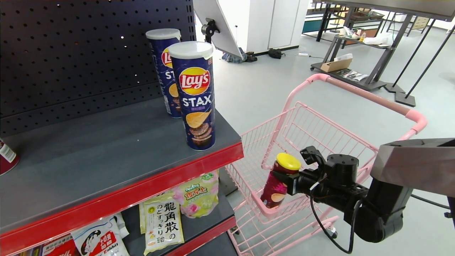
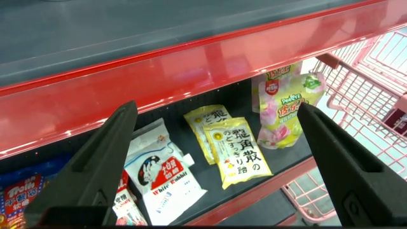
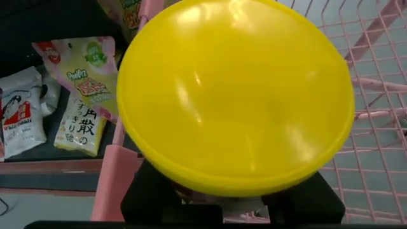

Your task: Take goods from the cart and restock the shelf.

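Head view: the right claw is closed around the upper body of a red can with a yellow lid, held over the near left corner of the pink cart. The can's long axis is near upright, with the lid leaning slightly toward the arm. Its base sits at the level of the cart's rim, and whether it clears that rim cannot be determined. The grey shelf lies to the robot's left of the can and higher than it. Two blue cans stand upright at the shelf's right end, with bare board further to the left. The judgement is that the coming move depends on lifting the can clear of the cart's rim and carrying it away from the shelf, keeping it upright. Left wrist view: the left claw is spread wide and holds nothing. It sits just below the shelf's red edge and faces the lower shelf, where yellow sachets, a white bag and a green pouch lie. This arm is nearer the shelf, but the can is with the right arm. Right wrist view: the yellow lid sits directly in front of the camera, end-on. The claw's black body shows beneath it and the cart's pink wire beside it.
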Motion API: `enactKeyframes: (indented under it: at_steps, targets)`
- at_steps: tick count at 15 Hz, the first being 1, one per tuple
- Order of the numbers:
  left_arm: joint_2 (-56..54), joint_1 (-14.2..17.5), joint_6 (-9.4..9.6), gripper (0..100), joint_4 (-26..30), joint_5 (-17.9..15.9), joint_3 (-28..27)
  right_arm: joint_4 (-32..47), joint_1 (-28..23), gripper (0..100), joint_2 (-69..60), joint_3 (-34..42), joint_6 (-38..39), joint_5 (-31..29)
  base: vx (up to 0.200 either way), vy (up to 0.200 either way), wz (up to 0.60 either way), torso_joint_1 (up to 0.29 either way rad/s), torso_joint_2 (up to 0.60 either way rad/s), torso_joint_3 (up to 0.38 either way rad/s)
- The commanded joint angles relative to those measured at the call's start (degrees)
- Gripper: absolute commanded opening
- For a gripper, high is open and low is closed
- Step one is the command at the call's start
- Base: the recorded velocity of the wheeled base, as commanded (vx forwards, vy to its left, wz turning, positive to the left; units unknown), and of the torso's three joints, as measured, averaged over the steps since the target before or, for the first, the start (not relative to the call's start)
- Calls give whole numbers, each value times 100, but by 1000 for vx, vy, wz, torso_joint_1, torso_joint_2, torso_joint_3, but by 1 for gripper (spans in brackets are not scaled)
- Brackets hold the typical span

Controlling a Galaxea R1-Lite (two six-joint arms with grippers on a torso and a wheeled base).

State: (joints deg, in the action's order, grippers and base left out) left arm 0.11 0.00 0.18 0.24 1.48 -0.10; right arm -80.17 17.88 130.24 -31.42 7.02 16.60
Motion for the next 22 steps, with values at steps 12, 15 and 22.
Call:
enactKeyframes:
  at_steps: [12, 15, 22]
  targets:
    - [-2, 0, -1, 100, 11, 2, 1, 7366, -593, 0, -7048, -1701, -632, -676, 0, 0, 0, 0, 0, 0]
    - [7, 0, -1, 100, 11, -7, 1, 8227, -848, 0, -8841, -550, -852, -957, 0, 0, 0, 0, 0, 0]
    - [-2, 0, -9, 100, 11, -7, 1, 8632, -1402, 0, -9500, -31, -948, -1537, 0, 0, 0, 0, 0, 0]
